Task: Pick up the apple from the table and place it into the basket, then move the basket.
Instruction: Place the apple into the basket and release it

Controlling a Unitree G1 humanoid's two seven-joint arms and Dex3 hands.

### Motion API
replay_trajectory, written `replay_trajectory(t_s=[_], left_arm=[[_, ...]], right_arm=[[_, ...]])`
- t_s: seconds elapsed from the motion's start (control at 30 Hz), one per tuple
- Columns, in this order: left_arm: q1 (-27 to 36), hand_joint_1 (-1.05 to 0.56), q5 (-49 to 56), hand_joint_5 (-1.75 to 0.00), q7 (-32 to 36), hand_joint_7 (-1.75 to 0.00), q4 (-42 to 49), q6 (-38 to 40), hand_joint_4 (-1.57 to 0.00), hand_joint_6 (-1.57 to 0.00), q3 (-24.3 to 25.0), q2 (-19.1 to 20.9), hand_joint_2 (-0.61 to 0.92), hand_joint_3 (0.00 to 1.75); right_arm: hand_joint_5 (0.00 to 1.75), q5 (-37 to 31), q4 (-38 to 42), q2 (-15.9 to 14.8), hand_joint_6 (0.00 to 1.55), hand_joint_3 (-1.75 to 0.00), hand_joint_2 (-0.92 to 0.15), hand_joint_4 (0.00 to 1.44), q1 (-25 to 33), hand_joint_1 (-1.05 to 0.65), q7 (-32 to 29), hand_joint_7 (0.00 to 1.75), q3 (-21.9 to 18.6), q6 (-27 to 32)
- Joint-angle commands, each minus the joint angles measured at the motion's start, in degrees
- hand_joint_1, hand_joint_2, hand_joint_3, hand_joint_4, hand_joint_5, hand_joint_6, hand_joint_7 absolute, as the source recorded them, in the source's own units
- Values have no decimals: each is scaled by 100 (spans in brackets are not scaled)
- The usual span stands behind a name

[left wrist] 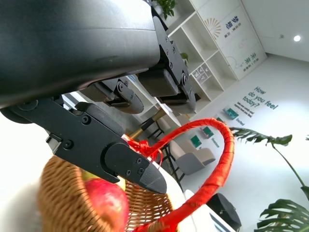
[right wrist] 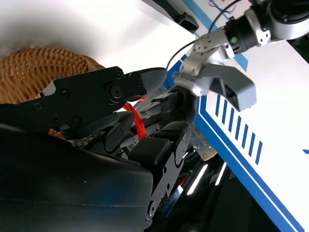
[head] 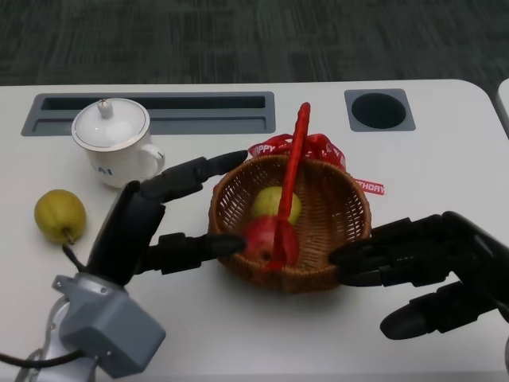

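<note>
The apple (head: 261, 239) lies inside the basket (head: 342, 208) beside a yellow-green fruit (head: 277, 204). The left hand (head: 151, 223) spreads its fingers (head: 199, 243) above the basket's left rim; the right hand (head: 429, 263), fingers apart, hovers at its right side.

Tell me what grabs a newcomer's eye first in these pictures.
The wicker basket at the table's middle, with its upright red handle, draws the eye first; a red apple and a yellow-green fruit lie inside. The black left hand and right hand flank it on either side, fingers held above its rim. Farther left stand a lidded white mug and a loose yellow pear.
</note>
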Motion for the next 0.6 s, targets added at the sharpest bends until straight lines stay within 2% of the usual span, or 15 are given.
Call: replay_trajectory(t_s=[0.03, 0.17, 0.3, 0.5, 0.6], left_arm=[[502, -35, -257, -1, -269, 0, -751, 227, -66, -70, 180, 317, 77, 0], [1001, -37, -497, -1, -579, 0, -1422, 297, -67, -68, 400, 673, 77, 0], [1428, -40, -835, -1, -849, 0, -1998, 568, -68, -67, 582, 885, 76, 0], [1897, -41, -1030, -1, -1010, 0, -2509, 822, -67, -67, 784, 941, 75, 0], [2011, -40, -983, -1, -992, -1, -2520, 675, -70, -68, 839, 905, 75, 0]], right_arm=[[0, 37, 157, -123, 76, -2, -89, 84, -269, -49, 50, 1, -19, -186], [0, -311, 852, -140, 71, -1, -88, 77, -737, -56, 78, 0, -59, -455], [0, -1026, 1591, -282, 63, 0, -87, 66, -1296, -61, -20, 0, -130, -678], [0, -2711, 2344, -423, 60, 0, -83, 60, -2046, -67, -572, 1, -432, -1099], [1, -3802, 2467, -456, 63, 0, -79, 61, -2320, -69, -1166, 1, -606, -1031]])
